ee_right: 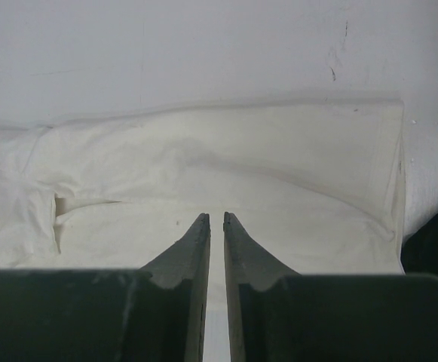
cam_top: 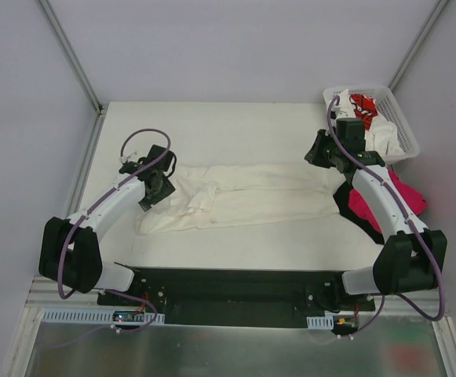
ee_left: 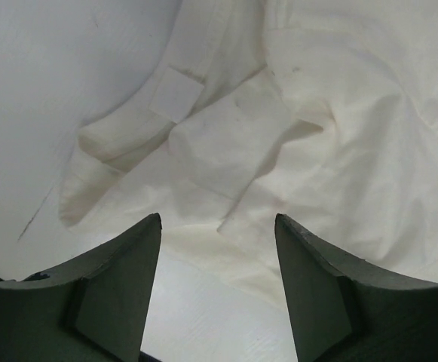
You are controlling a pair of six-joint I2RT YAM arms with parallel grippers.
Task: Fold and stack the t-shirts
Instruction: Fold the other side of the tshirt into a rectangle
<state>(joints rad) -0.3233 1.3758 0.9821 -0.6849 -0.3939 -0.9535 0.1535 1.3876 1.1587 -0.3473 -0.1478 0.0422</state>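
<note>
A cream-white t-shirt (cam_top: pixel 251 196) lies folded into a long strip across the middle of the table. My left gripper (cam_top: pixel 158 188) hovers open and empty over its rumpled left end (ee_left: pixel 339 151); its jaws (ee_left: pixel 217 219) stand wide apart with table and a cloth edge between them. My right gripper (cam_top: pixel 326 157) is over the strip's right end (ee_right: pixel 279 166); its fingers (ee_right: pixel 217 216) are almost together with only a thin slit and nothing between them. A magenta-pink shirt (cam_top: pixel 400 196) and a black shirt (cam_top: pixel 345 206) lie under my right arm.
A white lattice basket (cam_top: pixel 406 133) stands at the back right, holding a white shirt with red print (cam_top: pixel 362 106) and more white cloth. The black cloth shows at the right edge of the right wrist view (ee_right: pixel 437 234). The white table (cam_top: pixel 251 126) has walls on three sides.
</note>
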